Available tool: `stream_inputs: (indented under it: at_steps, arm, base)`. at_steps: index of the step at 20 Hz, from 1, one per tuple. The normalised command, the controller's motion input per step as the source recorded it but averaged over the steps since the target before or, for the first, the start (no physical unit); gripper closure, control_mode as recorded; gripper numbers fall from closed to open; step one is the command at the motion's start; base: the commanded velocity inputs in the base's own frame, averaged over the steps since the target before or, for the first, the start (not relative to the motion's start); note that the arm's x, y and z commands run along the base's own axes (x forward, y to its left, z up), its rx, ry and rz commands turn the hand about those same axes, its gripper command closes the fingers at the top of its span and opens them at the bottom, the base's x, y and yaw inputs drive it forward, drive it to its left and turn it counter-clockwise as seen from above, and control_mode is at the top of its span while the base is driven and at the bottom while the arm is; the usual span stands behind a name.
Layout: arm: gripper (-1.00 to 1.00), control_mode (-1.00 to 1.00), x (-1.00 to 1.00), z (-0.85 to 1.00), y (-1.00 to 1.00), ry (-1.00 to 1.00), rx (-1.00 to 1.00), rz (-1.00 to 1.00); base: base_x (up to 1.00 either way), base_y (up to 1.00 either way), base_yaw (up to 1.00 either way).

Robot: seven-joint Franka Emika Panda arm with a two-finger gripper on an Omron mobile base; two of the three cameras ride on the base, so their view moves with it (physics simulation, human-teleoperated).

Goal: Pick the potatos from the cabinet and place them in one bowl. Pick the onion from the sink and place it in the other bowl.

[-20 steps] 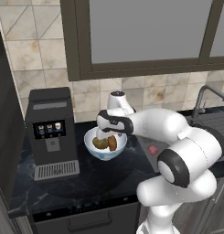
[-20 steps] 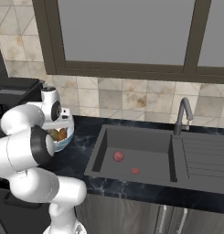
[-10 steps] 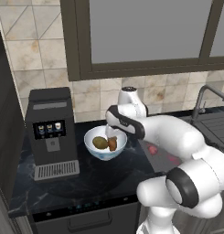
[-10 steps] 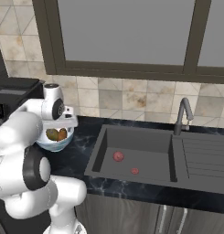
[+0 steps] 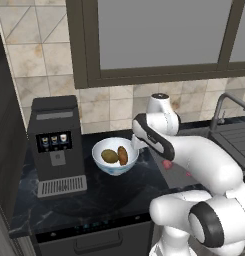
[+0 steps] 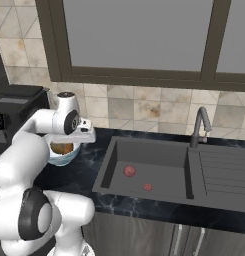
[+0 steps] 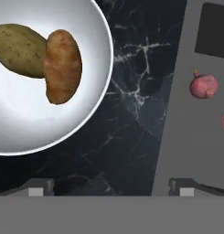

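Hand view: onion (image 7: 204, 86), small, firm, rounded, likely to roll, lies on the sink (image 7: 186, 137) floor. Best gripped across its middle; pincer (image 7: 111, 187) is spread, nothing held.

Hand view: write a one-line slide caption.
Both potatoes lie touching in the white bowl; the onion waits in the sink.

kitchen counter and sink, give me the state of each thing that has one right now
claw: open, holding nothing, above the counter between bowl and sink
white bowl: upright on the counter, holding both potatoes
orange-brown potato: in the white bowl, touching the other potato
olive-brown potato: in the white bowl
onion: lying on the sink floor, not picked
sink: no water showing, tap not running
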Motion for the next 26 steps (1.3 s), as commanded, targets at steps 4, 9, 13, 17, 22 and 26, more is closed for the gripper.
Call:
stream_inputs:
  at_steps: [4,9,13,17,22,26]
  arm:
    - [-1.00,-1.00,-0.05,0.01,-0.62,0.00,0.00,-0.08]
    - [-1.00,-1.00,-0.01,0.00,-0.59,0.00,0.00,-0.06]
    - [-1.00,-1.00,0.00,0.00,-0.50,0.00,0.00,-0.04]
    - [-1.00,-1.00,0.09,0.00,-0.39,0.00,0.00,0.00]
    - [-1.00,-1.00,0.18,0.00,-0.32,0.00,0.00,0.00]
    - [-1.00,-1.00,0.12,0.00,-0.34,0.00,0.00,0.00]
  base:
    - [0.00,0.00,0.00]
    - [0.00,0.00,0.00]
    - [0.00,0.00,0.00]
    - [0.00,0.00,0.00]
    - [0.00,0.00,0.00]
    - [0.00,0.00,0.00]
